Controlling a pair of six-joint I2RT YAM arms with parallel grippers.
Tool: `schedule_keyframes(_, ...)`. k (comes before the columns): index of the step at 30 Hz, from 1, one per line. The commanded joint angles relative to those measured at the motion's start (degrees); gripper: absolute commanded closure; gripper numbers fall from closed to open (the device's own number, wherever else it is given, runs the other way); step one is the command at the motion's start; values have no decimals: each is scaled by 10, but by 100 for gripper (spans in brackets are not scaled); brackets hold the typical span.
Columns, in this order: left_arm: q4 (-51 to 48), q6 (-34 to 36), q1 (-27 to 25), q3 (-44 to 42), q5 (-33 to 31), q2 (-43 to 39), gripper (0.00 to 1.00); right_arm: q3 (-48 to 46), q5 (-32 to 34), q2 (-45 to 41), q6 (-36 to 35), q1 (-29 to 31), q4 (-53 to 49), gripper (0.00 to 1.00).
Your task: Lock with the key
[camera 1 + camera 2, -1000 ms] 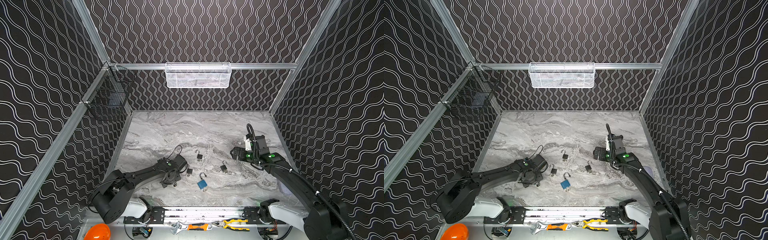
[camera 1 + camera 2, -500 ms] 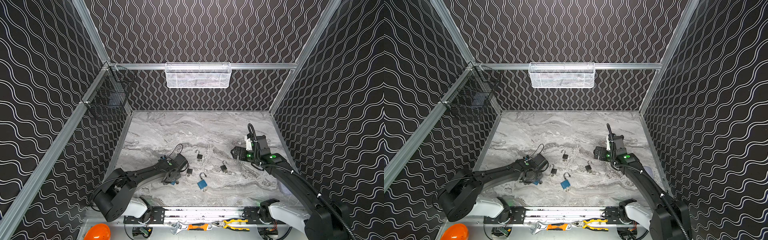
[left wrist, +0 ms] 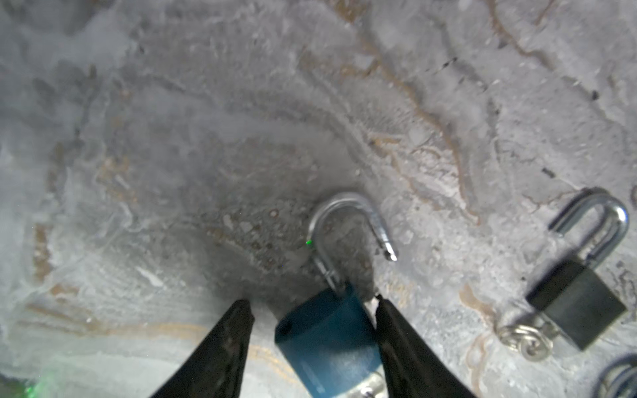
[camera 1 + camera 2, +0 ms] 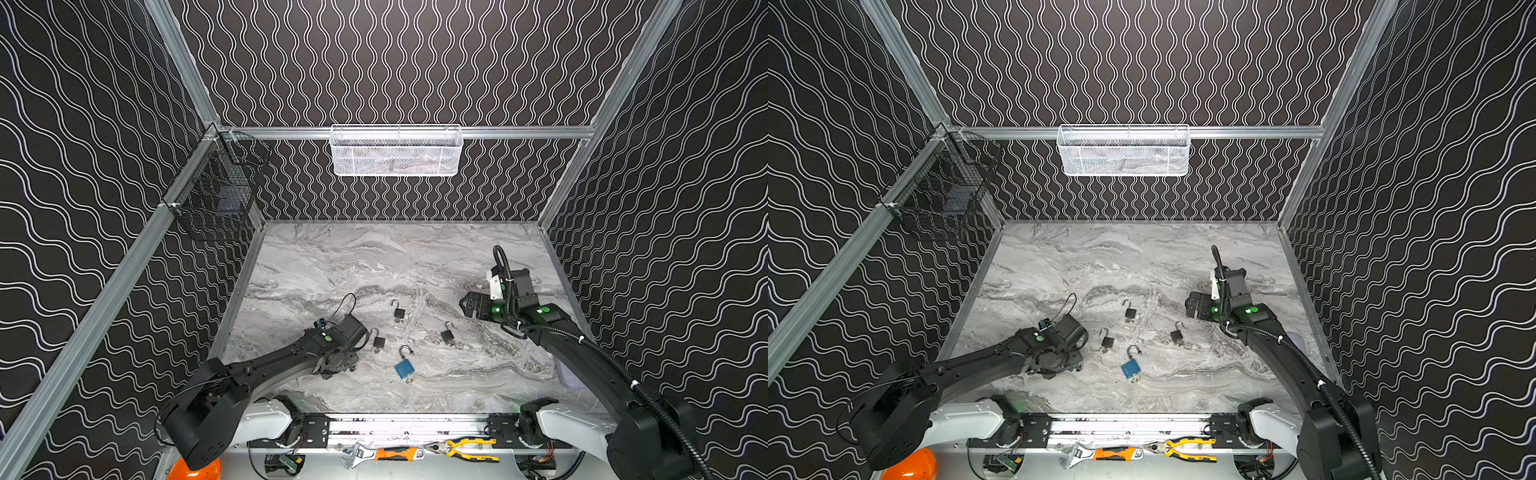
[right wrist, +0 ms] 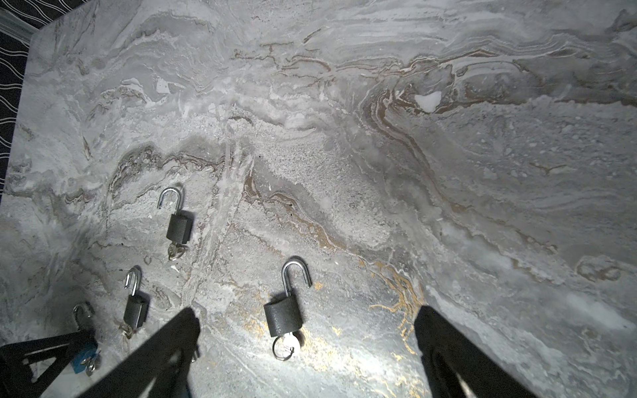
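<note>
the blue padlock (image 3: pixel 327 341) lies on the marble worktop (image 3: pixel 172 138), silver shackle (image 3: pixel 320 220) swung open, a key (image 3: pixel 370 382) at its base. it sits between the half-spread fingers of the left hand (image 3: pixel 312 303), touching one and clear of the other. the right hand (image 5: pixel 305 312) is spread wide and empty, well apart.

left end effector (image 3: pixel 312 304) | jaws narrowed, then widened again | arm (image 4: pixel 274 365) shifted slightly
</note>
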Motion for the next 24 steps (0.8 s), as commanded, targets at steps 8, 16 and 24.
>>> schedule_keyframes(8,-13,-33,-25,10,38,38,41,4,-16,7,-6,0,13,0)
schedule_keyframes(16,6,-22,-25,22,32,85,50,-1,-20,-2,-5,0,12,0)
schedule_keyframes(24,18,4,-25,38,37,90,68,2,-1,-1,9,0,4,0)
